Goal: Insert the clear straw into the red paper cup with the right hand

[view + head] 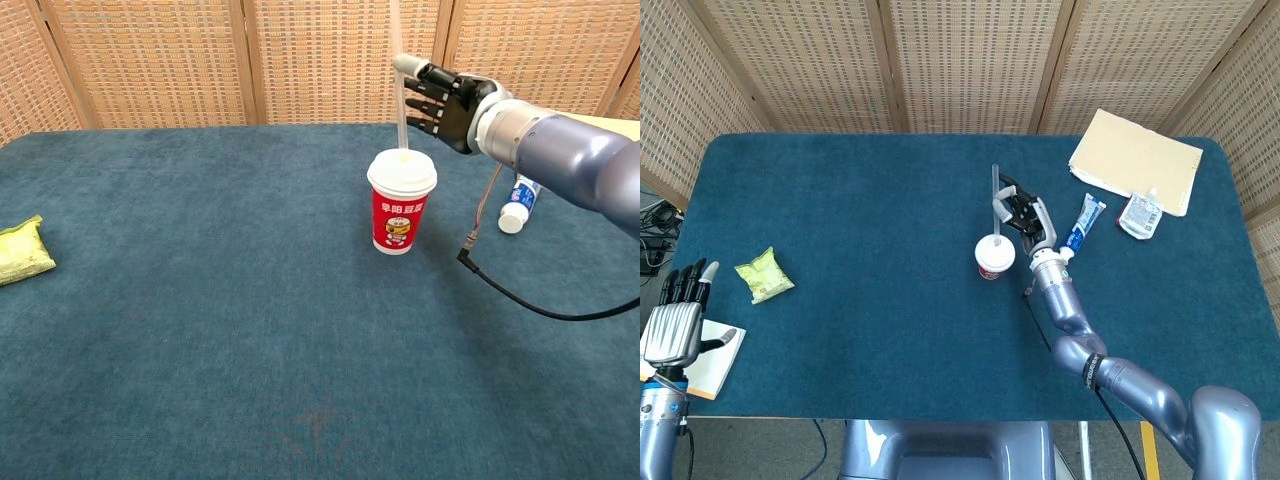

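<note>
The table is lying mostly bare on its left half and along its front edge. The right hand is hovering behind the cup, pinching the straw around its middle. The cup is standing upright near the table's middle. The straw is standing almost vertical, its lower end meeting the cup's lid.

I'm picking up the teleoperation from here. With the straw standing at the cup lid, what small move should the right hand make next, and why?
Probably press straight down. The right hand pinches the clear straw near upright, its lower end at the middle of the lid of the red paper cup, and most of its length still stands above the lid, so it seems barely seated.
</note>
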Tool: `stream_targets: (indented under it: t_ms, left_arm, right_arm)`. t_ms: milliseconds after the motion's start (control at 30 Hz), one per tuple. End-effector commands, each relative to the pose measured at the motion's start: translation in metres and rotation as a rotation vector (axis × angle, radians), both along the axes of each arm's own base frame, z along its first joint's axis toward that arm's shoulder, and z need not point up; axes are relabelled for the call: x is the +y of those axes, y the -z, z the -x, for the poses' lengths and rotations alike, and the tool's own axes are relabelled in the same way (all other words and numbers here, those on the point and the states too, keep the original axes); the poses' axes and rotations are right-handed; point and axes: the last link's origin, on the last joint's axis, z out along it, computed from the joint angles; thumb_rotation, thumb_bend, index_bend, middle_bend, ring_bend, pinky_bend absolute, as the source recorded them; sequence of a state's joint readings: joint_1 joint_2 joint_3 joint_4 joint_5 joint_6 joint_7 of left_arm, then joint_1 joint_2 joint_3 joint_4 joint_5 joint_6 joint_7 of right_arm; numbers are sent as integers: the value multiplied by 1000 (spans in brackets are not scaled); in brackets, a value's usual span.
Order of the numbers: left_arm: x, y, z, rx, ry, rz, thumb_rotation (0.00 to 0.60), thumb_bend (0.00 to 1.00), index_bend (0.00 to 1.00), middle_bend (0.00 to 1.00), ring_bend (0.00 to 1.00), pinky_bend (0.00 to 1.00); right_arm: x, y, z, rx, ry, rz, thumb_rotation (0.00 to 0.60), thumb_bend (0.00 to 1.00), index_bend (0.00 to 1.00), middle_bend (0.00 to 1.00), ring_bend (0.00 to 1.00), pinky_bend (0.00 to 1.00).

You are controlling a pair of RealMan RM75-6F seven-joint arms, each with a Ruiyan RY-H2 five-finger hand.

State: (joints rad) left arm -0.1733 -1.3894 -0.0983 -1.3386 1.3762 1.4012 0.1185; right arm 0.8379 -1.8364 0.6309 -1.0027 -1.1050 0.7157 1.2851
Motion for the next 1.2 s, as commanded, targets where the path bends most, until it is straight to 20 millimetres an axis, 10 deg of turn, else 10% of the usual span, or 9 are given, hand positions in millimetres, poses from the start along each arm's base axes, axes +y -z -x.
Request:
stream_targets:
  t_ms: [33,1200]
  left_arm:
    - [0,0,0,0,-1,2,600,0,0,0,0,0]
    - [1,2,1,-2,-7,15,600,0,0,0,0,0]
  right_arm:
    - [0,-1,-1,-3,-3,1,600,593,602,204,0,0]
    - [-4,4,0,14,-8,-11,600,589,594,197,0,0]
